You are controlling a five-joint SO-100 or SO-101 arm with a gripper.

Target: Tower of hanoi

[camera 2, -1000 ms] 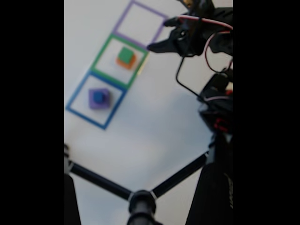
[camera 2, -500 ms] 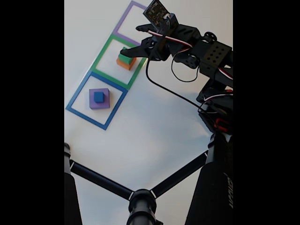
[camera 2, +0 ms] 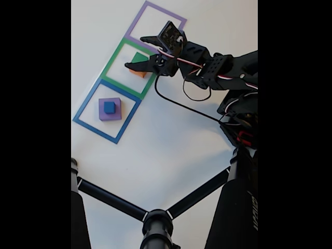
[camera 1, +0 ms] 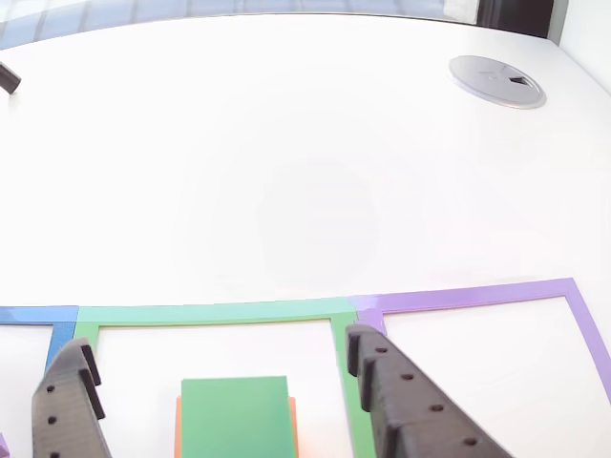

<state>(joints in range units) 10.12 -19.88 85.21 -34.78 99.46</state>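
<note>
While the gripper [camera 1: 220,367] hangs with its 2 dark fingers [camera 1: 69,405] spread wide apart in the other view, a green block [camera 1: 235,415] sits between them near the bottom edge, touched by neither. An orange block [camera 1: 178,425] peeks out from under the green one on both sides. Both blocks lie inside a green square [camera 1: 210,312] taped on the white table [camera 1: 286,162]. A purple square [camera 1: 477,294] adjoins it on the right, and a corner of a blue square [camera 1: 38,315] shows at the left. A round grey cap [camera 1: 496,81] sits in the table at the far right.

Seen from the fixed view, the arm [camera 2: 223,70] reaches in from the right, and the gripper [camera 2: 139,52] is spread open over the green square [camera 2: 115,54], 1 finger on each side of the green block [camera 2: 139,57], which rests on the orange block [camera 2: 136,73]. The purple square [camera 2: 136,22] lies above it. Below, the blue square [camera 2: 85,101] holds a small blue block [camera 2: 109,107] stacked on a wider purple block [camera 2: 102,115]. Black stand legs [camera 2: 111,202] cross the bottom of the picture.
</note>
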